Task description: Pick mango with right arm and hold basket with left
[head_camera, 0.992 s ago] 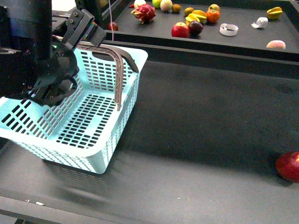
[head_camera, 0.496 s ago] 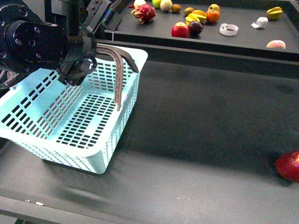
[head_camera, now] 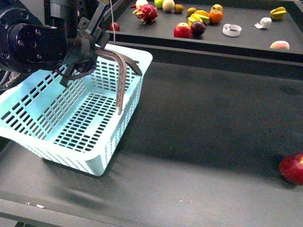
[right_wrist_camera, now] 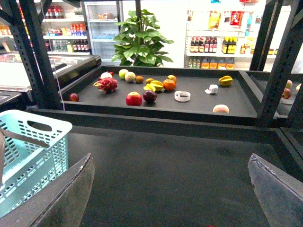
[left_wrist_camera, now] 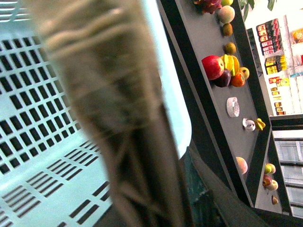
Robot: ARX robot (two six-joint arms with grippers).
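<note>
Black tabletop up front, raised black shelf (head_camera: pixel 246 40) of fruit behind it. Left arm is at the basket, right arm is free.
The light turquoise slotted plastic basket (head_camera: pixel 52 106) sits on the table's left side. My left gripper (head_camera: pixel 80 71) is at its tape-wrapped grey-brown handle (left_wrist_camera: pixel 109 94), but I can't tell if it's clamped. My right gripper (right_wrist_camera: pixel 170 158) is spread wide and empty. Mango: best guess is the dull yellow oval fruit (head_camera: pixel 191 11) on the shelf beside the ridged yellow star fruit (head_camera: pixel 201 17), not certain. It lies straight ahead of the right gripper, well apart, so the reach goes forward and up.
</note>
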